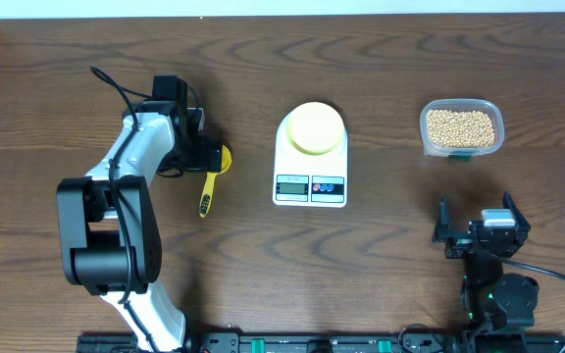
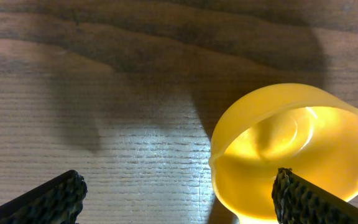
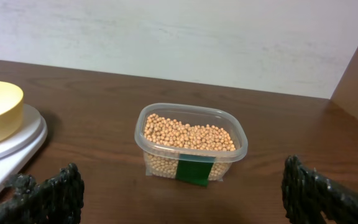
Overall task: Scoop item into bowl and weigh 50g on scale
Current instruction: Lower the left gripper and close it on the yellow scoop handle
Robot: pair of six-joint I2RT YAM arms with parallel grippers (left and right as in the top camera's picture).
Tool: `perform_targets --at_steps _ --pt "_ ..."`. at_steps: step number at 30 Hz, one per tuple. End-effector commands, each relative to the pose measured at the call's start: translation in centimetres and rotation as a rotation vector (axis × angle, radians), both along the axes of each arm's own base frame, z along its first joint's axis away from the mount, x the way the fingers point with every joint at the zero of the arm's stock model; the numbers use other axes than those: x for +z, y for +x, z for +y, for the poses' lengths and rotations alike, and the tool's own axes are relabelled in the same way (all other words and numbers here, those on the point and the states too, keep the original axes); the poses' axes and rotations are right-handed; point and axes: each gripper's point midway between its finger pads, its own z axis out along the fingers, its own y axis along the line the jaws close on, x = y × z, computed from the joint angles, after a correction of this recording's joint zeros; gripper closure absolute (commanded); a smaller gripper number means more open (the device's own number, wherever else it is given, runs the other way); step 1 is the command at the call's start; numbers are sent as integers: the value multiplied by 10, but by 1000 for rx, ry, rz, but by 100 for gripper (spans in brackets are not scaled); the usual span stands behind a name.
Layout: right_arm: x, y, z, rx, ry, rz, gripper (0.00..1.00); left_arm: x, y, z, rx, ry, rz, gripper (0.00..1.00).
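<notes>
beans (image 3: 190, 137): tan, pea-round, piled in the clear tub (image 3: 157, 163), well right of the scale | bowl (image 1: 314, 127): pale yellow, upright, looks empty from above, sitting on the platform | scale (image 1: 310, 167): white, flat, display and three buttons on its near edge, reading too small to make out

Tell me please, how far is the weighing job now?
Done: the yellow bowl sits on the scale, looking empty. In hand: the open left tool hovers over the yellow scoop, not gripping it. Left: all scooping and weighing; the beans are in the clear tub, and the right tool stands open.
</notes>
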Motion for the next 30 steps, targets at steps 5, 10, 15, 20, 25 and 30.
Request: perform_targets --at_steps 5,10,15,20,25,30 --pt "0 0 0 0 -15 -2 1 -9 -3 -2 3 -10 18 2" --pt "0 0 0 0 -15 -1 1 -12 -7 -2 3 -10 29 2" --pt "0 0 0 0 -15 -2 1 -15 -9 -2 4 -10 39 1" --pt "0 0 0 0 -15 -2 1 -19 -10 -2 4 -10 49 2" --pt "0 0 0 0 -15 -2 1 -28 -13 -2 4 -11 76 2" --pt "0 0 0 0 -15 -2 1 -32 -13 -2 4 -11 84 4"
